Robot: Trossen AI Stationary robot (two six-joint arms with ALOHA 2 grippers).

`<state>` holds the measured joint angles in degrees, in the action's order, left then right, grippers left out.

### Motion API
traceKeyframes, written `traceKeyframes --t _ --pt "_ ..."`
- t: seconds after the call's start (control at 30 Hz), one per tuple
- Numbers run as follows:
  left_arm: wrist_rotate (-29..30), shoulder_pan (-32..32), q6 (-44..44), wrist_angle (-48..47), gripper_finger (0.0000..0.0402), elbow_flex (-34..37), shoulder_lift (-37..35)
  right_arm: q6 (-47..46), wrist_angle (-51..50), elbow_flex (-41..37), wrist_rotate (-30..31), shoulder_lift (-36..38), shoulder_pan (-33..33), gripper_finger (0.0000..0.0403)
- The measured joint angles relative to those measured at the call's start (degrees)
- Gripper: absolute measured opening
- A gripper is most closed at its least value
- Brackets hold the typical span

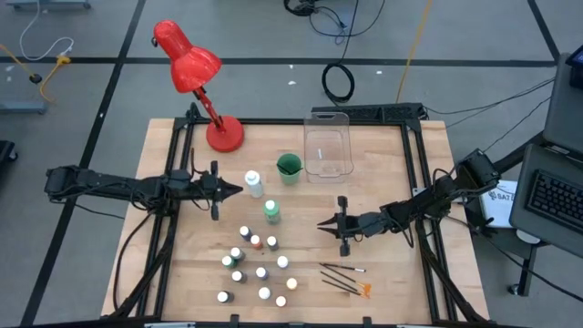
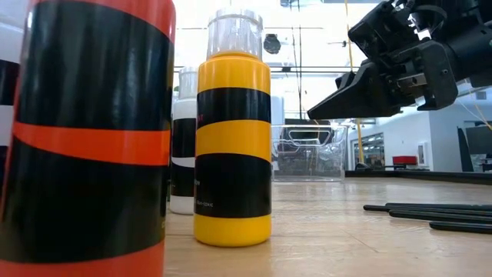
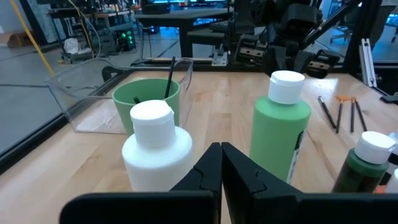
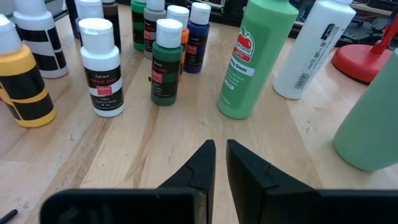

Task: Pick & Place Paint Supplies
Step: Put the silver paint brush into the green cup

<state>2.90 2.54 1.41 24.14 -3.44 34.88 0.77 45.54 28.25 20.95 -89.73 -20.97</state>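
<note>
No supply is grasped yet: the clenched left end effector (image 1: 239, 189) is poised beside the tall white plastic bottle (image 1: 253, 184), the right end effector (image 1: 321, 222) nearly clenched mid-bench; the jaws must be opened first.

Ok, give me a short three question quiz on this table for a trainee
1. True or false: the left gripper holds a bottle.
2. What stands in the green cup? A) a brush B) a pencil C) nothing
3. Fill in: the loose brushes lie nearer the ____ gripper.

Key: 1 false, it is shut and empty beside the white bottle; 2 A; 3 right.
</note>
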Motion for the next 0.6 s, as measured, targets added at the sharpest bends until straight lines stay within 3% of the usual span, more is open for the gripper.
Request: traceKeyframes --t 0.6 --pt "0.1 0.0 -3.5 0.1 0.0019 0.0 0.0 -0.1 0.0 0.0 0.2 0.0 0.0 0.0031"
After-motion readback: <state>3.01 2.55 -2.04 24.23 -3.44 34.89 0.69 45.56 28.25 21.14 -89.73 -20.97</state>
